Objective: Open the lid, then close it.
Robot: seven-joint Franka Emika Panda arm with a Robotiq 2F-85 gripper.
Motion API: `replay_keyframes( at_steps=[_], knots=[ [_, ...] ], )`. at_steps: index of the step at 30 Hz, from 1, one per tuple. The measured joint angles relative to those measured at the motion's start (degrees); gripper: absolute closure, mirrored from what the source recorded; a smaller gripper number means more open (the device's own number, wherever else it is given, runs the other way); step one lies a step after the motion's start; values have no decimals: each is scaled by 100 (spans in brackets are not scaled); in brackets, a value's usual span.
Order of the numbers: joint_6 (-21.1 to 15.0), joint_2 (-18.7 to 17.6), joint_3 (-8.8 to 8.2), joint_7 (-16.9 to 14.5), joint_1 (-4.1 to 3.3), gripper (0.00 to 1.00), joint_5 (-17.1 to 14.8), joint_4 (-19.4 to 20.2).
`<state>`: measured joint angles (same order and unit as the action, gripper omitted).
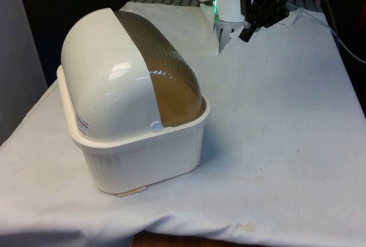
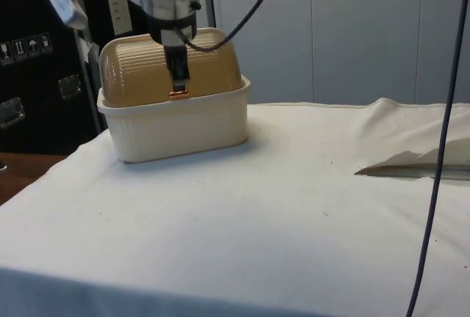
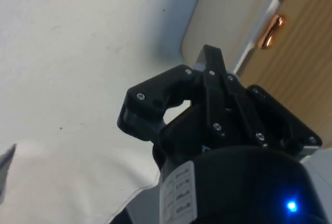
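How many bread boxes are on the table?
1. The bread box stands on the white cloth at the front view's left, its brown lid shut, the gripper before it.

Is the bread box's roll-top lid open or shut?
Shut: the brown lid curves fully down to the white base's rim, its handle at the rim.

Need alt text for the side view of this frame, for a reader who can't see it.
A cream plastic bread box with a ribbed, translucent brown roll-top lid, shut, stands on a table under a white cloth. The robot's black two-finger gripper hangs in front of the lid, its tip just above the lid's small copper-coloured handle. Grey cabinets stand behind.
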<state>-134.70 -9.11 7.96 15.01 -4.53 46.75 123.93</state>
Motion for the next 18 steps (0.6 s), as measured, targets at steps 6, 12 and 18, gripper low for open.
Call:
replay_keyframes(
  at_steps=[6,12,18],
  knots=[
    [-143,-80,-80,195,6,100,258,46],
    [-286,-178,-183,476,6,100,607,80],
    [-401,-292,-275,762,6,100,963,86]
  ],
)
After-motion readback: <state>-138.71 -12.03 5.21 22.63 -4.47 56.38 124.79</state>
